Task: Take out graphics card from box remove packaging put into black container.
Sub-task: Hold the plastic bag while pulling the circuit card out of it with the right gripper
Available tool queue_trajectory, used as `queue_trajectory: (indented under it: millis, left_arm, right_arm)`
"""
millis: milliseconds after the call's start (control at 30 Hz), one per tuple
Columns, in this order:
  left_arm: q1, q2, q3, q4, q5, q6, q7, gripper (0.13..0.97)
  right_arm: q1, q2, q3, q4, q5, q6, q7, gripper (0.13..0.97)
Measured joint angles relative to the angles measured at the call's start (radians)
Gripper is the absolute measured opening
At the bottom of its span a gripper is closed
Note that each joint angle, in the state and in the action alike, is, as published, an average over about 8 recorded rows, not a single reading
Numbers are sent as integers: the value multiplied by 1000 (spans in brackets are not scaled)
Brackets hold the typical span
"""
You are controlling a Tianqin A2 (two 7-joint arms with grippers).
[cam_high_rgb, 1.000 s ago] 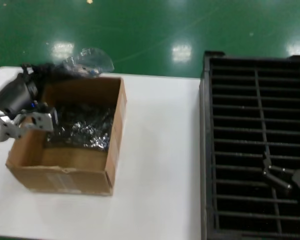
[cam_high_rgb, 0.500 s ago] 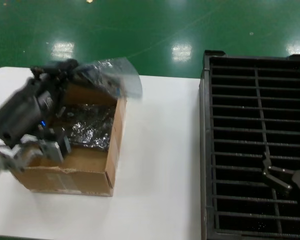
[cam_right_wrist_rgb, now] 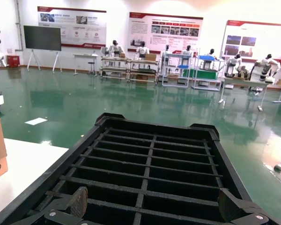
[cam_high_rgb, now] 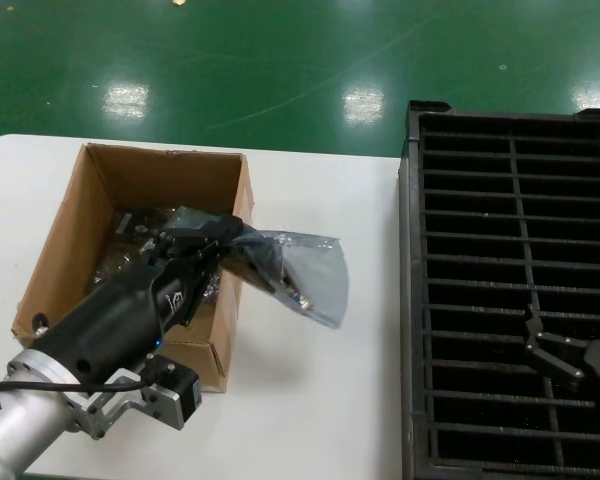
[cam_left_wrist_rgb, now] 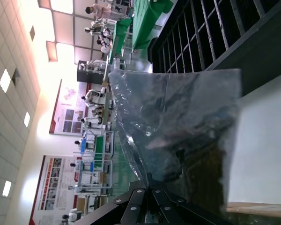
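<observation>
My left gripper (cam_high_rgb: 228, 240) is shut on one edge of a crinkly translucent grey bag (cam_high_rgb: 305, 275) with a dark card inside it. It holds the bag in the air over the right wall of the brown cardboard box (cam_high_rgb: 130, 175), and the bag hangs out above the white table. In the left wrist view the bag (cam_left_wrist_rgb: 178, 117) rises from my closed gripper (cam_left_wrist_rgb: 150, 180). More dark shiny bags (cam_high_rgb: 130, 250) lie in the box. My right gripper (cam_high_rgb: 555, 360) is open and empty over the black slotted container (cam_high_rgb: 410, 300), as the right wrist view (cam_right_wrist_rgb: 152, 206) also shows. No bare card shows.
The white table (cam_high_rgb: 320, 400) lies between the box and the container. Green floor lies beyond the table's far edge. My left arm (cam_high_rgb: 90, 340) stretches over the box's near wall.
My left gripper has swung from the box's far left corner toward the near right, carrying the bagged card over the box's right wall. The right gripper has not moved.
</observation>
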Motion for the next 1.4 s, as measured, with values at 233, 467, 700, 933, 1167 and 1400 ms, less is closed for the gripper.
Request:
queue_trajectory:
  millis: [233,467,700,933,1167,1400]
  left_arm:
    - [5,3,5,1,-6,-1,5,140]
    - [6,3,5,1,-6,-1,5,140]
    - [6,3,5,1,-6,-1,5,140]
    - [6,3,5,1,-6,-1,5,140]
    - [6,3,5,1,-6,-1,5,140]
    - [6,3,5,1,-6,-1,5,140]
  right_arm:
    - [2,-8,5,0,-5,-6,-10,966]
    - [23,-71,27,21,-6,-104,-122,966]
    - [71,-99,-8,59,13,-212,-197,966]
    - [125,-63,-75,70,-7,-230,-161,966]
    - [145,-17,-107,67,-28,-228,-127,961]
    - [135,21,-134,83,-51,-220,-98,931]
